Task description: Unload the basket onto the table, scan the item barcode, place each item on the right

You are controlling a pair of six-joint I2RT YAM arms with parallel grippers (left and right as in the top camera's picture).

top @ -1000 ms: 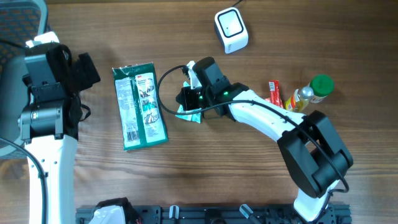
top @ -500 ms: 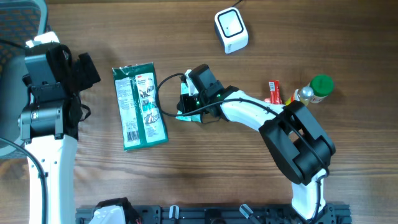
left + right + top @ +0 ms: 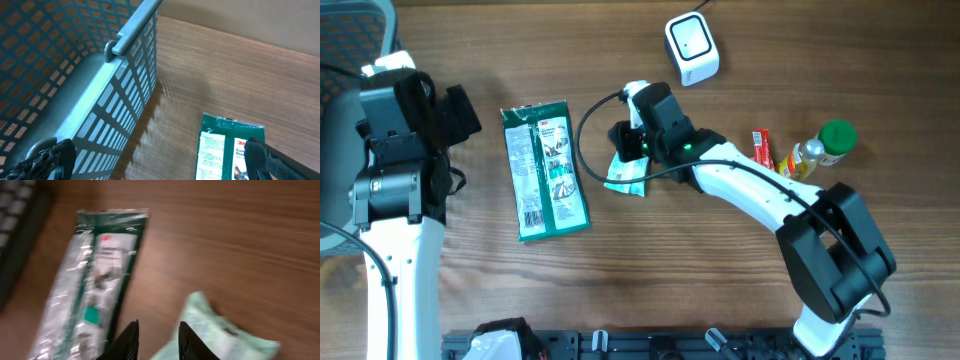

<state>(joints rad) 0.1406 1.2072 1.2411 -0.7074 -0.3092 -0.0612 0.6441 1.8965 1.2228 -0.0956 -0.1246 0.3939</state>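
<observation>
Hovering just over the mint packet (image 3: pixel 628 180), my right gripper (image 3: pixel 156 335) has its two dark fingers a narrow gap apart. Only wood and the packet's near edge show between them, so I judge it grips nothing. The packet lies flat on the table (image 3: pixel 720 280) near the middle, with the white scanner (image 3: pixel 691 47) well apart from it on the far side. I take this packet to be the item to scan, since my fingers point at a slant down at it. It sits low and thin, and I expect to need an edge grip to raise it and turn its code toward the scanner's face. It looks like soft, crinkled film, pale green and pillow-shaped with a sealed, slightly ragged end, so it will probably flex and slip. To its left lies the long green pack (image 3: pixel 546 170), a glossy flat sleeve with a printed white panel. To the right are a small red sachet (image 3: pixel 761 150) and a clear bottle (image 3: pixel 825 143) with a round green cap, lying touching or nearly so. The scanner is a smooth, rounded plastic block. My left gripper (image 3: pixel 155 160) is spread wide and empty at the left, parked beside the blue basket (image 3: pixel 75 75), a rigid plastic grid with a thick rim, clear of the working arm.
</observation>
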